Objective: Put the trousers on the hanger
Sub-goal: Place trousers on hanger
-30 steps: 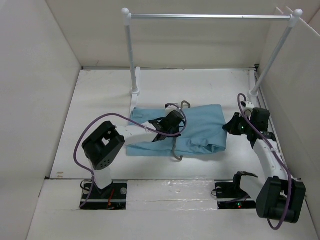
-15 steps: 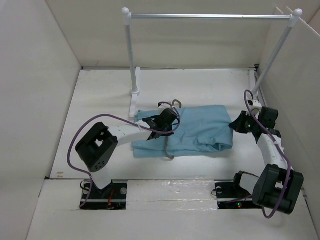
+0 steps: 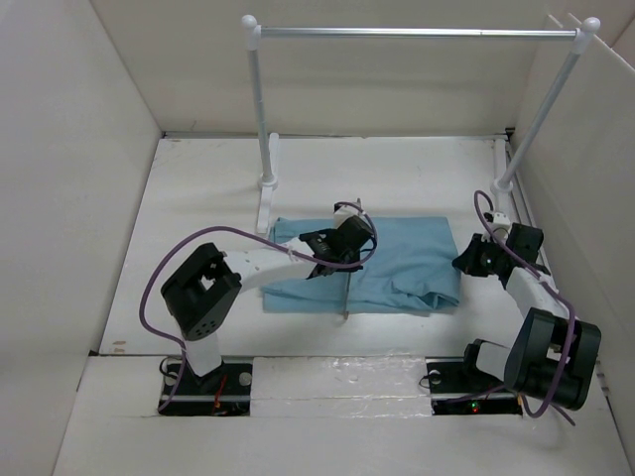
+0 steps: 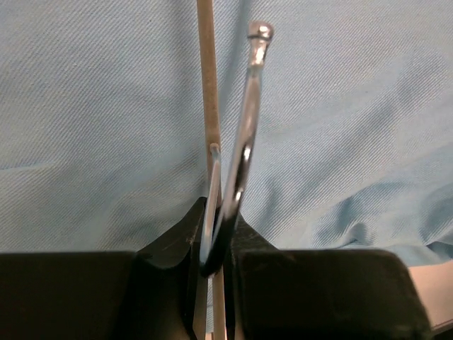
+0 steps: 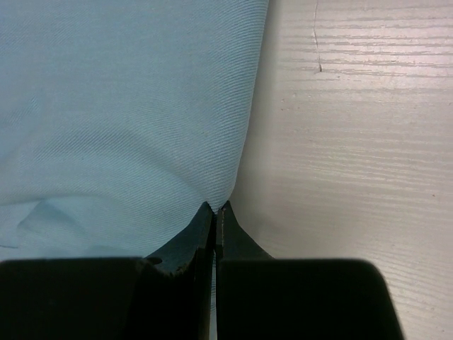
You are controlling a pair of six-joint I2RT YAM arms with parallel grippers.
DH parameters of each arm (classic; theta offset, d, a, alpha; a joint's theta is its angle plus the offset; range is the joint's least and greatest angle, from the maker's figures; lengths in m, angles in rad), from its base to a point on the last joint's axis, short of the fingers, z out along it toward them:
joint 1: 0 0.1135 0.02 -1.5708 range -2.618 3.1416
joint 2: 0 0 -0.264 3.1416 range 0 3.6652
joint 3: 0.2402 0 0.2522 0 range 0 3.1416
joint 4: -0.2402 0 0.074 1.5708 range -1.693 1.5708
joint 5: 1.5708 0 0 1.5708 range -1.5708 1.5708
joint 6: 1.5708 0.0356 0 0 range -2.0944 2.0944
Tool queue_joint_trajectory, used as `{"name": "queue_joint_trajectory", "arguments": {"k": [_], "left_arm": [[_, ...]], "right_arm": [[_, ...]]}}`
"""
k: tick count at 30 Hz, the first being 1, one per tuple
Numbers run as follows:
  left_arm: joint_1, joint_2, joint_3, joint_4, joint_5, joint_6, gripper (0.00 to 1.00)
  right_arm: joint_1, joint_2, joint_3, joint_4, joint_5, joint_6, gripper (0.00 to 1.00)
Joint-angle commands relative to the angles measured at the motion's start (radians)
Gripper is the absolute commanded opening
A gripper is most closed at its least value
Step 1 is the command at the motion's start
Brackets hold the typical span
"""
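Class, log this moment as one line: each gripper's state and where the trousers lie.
left gripper: shut on hanger | right gripper: shut on trousers edge | trousers: flat on table

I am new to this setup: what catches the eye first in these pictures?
The light blue trousers lie spread in the middle of the white table. The left claw, over them, is shut on the hanger at its metal hook, and the right claw pinches their right edge. A white rail spans the back.
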Motion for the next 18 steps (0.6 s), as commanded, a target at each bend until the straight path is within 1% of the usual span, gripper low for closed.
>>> {"name": "queue_joint_trajectory", "arguments": {"k": [1, 3, 8, 10, 11, 12, 13, 14, 15, 16, 17, 18], "left_arm": [[-0.015, 0.000, 0.065, -0.040, -0.029, -0.028, 0.00], [-0.004, -0.007, 0.085, -0.057, -0.036, -0.028, 0.00], [0.005, -0.041, 0.118, -0.029, 0.056, -0.076, 0.00], [-0.007, -0.046, 0.139, -0.031, 0.054, -0.087, 0.00], [-0.007, -0.052, 0.147, -0.040, 0.054, -0.088, 0.00], [-0.007, -0.056, 0.157, -0.041, 0.056, -0.088, 0.00], [-0.007, -0.064, 0.159, -0.044, 0.050, -0.088, 0.00], [-0.007, -0.082, 0.161, -0.048, 0.051, -0.091, 0.00], [-0.007, -0.095, 0.168, -0.046, 0.050, -0.093, 0.00], [-0.007, -0.109, 0.176, -0.044, 0.037, -0.090, 0.00], [-0.007, -0.131, 0.187, -0.048, 0.028, -0.088, 0.00], [-0.007, -0.145, 0.214, -0.051, 0.011, -0.088, 0.00]], "right_arm": [[0.005, -0.024, 0.010, 0.049, 0.010, -0.030, 0.00], [0.005, -0.024, 0.009, 0.047, 0.010, -0.030, 0.00], [0.014, -0.009, -0.003, 0.059, 0.009, -0.034, 0.00], [0.024, 0.000, -0.003, 0.053, 0.006, -0.042, 0.00], [0.024, 0.002, 0.009, 0.038, 0.000, -0.062, 0.05], [0.024, 0.002, 0.026, 0.020, -0.005, -0.077, 0.15], [0.034, -0.003, 0.045, -0.013, -0.002, -0.097, 0.38], [0.048, -0.025, 0.073, -0.078, -0.004, -0.129, 0.47], [0.057, -0.047, 0.131, -0.109, -0.002, -0.139, 0.56], [0.077, -0.071, 0.162, -0.140, -0.002, -0.143, 0.61], [0.091, -0.129, 0.193, -0.192, -0.005, -0.139, 0.68], [0.106, -0.156, 0.258, -0.215, -0.017, -0.131, 0.69]]}}
